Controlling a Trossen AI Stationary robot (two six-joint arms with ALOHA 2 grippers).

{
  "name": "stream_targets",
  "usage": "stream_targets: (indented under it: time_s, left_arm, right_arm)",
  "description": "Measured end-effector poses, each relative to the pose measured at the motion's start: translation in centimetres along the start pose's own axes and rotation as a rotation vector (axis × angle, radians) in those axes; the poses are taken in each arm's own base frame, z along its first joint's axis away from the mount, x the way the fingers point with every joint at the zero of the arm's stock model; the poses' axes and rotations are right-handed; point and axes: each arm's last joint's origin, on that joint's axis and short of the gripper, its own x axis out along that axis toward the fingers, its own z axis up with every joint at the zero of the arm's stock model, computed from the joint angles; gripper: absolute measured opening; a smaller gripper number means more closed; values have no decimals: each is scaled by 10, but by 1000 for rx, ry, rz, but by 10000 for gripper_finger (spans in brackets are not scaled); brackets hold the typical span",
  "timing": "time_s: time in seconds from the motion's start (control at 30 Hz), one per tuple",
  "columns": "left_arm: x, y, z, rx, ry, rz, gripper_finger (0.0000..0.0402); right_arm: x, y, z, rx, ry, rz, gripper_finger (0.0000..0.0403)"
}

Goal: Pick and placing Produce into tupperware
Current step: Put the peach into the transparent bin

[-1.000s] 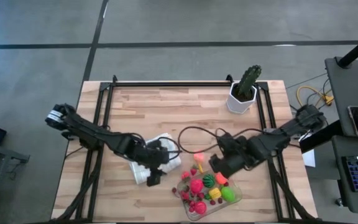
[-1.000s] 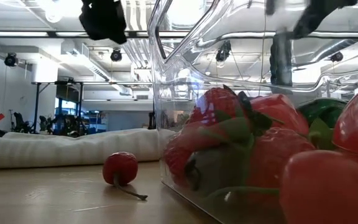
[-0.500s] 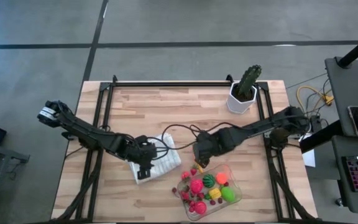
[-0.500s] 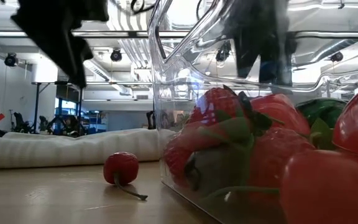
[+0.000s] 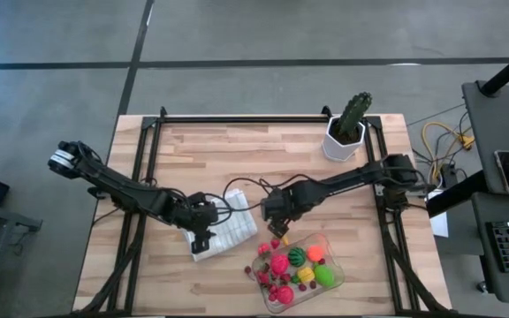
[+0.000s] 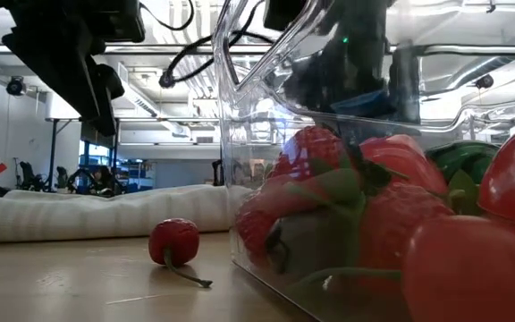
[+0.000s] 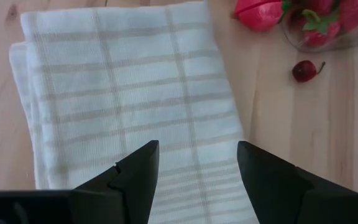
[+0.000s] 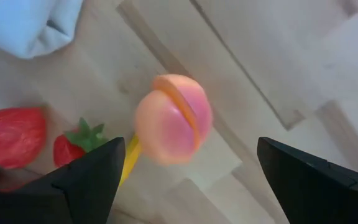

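The tupperware [image 5: 323, 244] stands near the table's front, right of centre, holding several red, green, yellow and orange toy produce pieces. A pink-orange peach [image 8: 173, 118] lies on the table between the fingers of my open right gripper [image 8: 191, 149], which points down over it without touching. A small strawberry [image 8: 76, 149] and a yellow piece [image 8: 129, 158] lie beside it. A red cherry [image 6: 173, 241] rests on the wood left of the container. My left gripper [image 7: 197, 149] hangs open above the folded checked cloth [image 7: 123, 93].
A cactus in a white pot [image 5: 350, 124] stands at the far right. The folded cloth [image 5: 228, 231] lies left of the container. Black frame rails run along the left, right and far edges. Bare wood lies across the table's far half.
My right gripper has swung from above the container toward the table's left and down, rolling its wrist, and now stands over the peach. My left gripper has drawn back slightly toward the table's left and sunk lower over the cloth. Nothing on the table has moved.
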Motion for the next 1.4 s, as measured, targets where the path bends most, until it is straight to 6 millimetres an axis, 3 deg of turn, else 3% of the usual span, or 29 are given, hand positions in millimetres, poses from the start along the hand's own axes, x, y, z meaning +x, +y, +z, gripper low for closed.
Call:
stream_targets:
  time_s: [0.33, 0.57, 1.0, 1.4]
  left_arm:
    - [-3, 0, 0, 45, -10, -3, 202]
    - [-3, 0, 0, 44, -10, -3, 202]
    - [-3, 0, 0, 43, -10, -4, 202]
    - [-3, 1, 0, 49, -13, 1, 202]
  right_arm:
    - [35, 7, 3, 9, 63, -25, 357]
    - [36, 5, 10, 40, 10, -33, 353]
    - [38, -2, 18, 104, 51, 16, 303]
    - [48, -7, 13, 95, 65, -4, 304]
